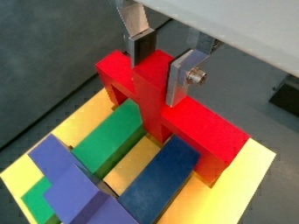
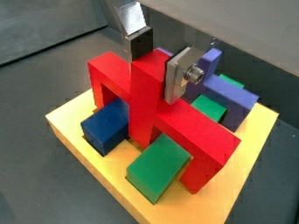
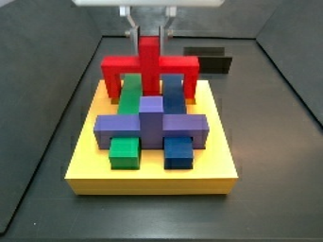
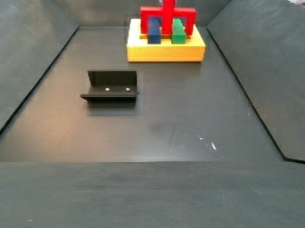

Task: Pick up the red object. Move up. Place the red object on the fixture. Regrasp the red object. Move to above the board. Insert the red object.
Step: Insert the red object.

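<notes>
In both wrist views, pincer (image 1: 162,59) (image 2: 160,58) clamped on the raised middle tab of the red object (image 1: 176,109) (image 2: 140,101), silver fingers (image 1: 184,77) on either side, red legs just above the yellow board (image 1: 251,179) (image 2: 105,166) among green, blue and purple blocks. In a side view, red object (image 3: 150,64) upright at the board's (image 3: 151,175) far end, behind the purple block (image 3: 151,123). In a side view, fixture (image 4: 111,86) alone on the table (image 4: 167,125), well apart from the board (image 4: 167,52).

— Where do we have the gripper (image 1: 162,59)?

— Pointing straight down, above the board's far end in one side view.

— And the fingers (image 2: 181,74)?

— We see both silver plates clamped against the red object's (image 2: 146,96) upright tab.
</notes>
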Controlling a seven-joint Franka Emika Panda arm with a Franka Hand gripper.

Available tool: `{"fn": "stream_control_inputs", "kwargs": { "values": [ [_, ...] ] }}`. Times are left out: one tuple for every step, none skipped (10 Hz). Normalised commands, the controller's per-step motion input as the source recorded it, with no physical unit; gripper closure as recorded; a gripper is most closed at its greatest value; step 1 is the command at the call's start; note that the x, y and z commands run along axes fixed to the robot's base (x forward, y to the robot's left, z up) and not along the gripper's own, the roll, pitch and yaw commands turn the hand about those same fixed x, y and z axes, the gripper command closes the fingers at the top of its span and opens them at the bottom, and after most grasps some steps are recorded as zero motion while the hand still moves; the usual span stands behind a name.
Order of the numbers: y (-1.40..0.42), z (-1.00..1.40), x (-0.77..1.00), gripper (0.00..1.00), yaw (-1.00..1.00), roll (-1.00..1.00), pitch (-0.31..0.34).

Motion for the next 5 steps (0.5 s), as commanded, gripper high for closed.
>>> {"fn": "stream_control_inputs", "kwargs": {
  "values": [
    [0.0,-0.32,0.01,1.0,0.11,0.06,-0.083],
    [0.0,-0.15,0.06,1.0,0.11,0.14,-0.01],
    [0.0,-0.07,0.0,1.0,0.12,0.22,0.0],
    [0.0,-0.04,0.0,1.0,0.1,0.25,0.0],
    [0.0,-0.13,0.13,1.0,0.03,0.16,0.0]
  ]
}}
